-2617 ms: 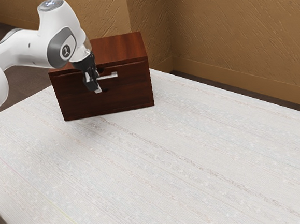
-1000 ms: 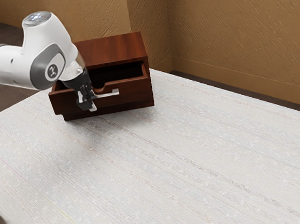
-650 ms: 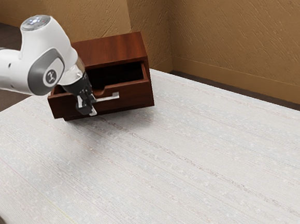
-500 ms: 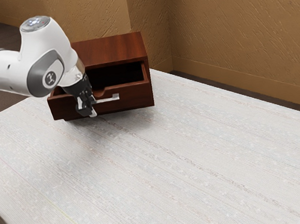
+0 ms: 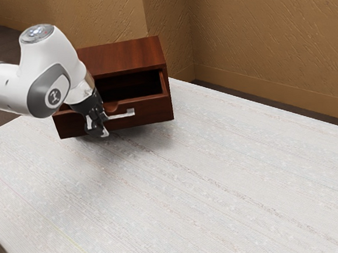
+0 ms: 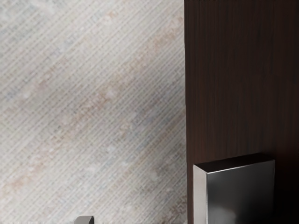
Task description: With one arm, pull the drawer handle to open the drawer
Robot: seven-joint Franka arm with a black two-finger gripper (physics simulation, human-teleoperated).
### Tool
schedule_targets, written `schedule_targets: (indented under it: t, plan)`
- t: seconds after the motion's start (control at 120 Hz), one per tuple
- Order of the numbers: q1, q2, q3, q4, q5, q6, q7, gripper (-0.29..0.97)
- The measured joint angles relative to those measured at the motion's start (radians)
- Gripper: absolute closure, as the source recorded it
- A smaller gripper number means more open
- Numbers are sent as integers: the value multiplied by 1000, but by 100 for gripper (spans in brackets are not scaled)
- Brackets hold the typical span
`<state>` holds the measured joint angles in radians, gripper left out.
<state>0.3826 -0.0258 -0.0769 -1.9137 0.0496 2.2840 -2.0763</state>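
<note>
so the gripper (image 5: 97,125), left of center in the frame, has its jaws open at the end of the drawer handle (image 5: 122,114), and the drawer (image 5: 150,107) sticks well out of the cabinet (image 5: 125,55) at upper left.

The cabinet (image 5: 127,56) stands on the table (image 5: 222,189), at its far corner toward the exterior view's left, close to the wall (image 5: 270,35). Its drawer (image 5: 150,108) juts out in front, with the handle (image 5: 122,114) on its face. My gripper (image 5: 97,127) sits at the handle's end toward the exterior view's left.
</note>
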Motion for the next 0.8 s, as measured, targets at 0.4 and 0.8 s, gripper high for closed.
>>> schedule_targets:
  t: [0.4, 0.8]
  plan:
    - [-94, -76, 45, -91, -9, 20, -3, 42]
    - [-145, -143, 57, -163, -10, 27, 1, 42]
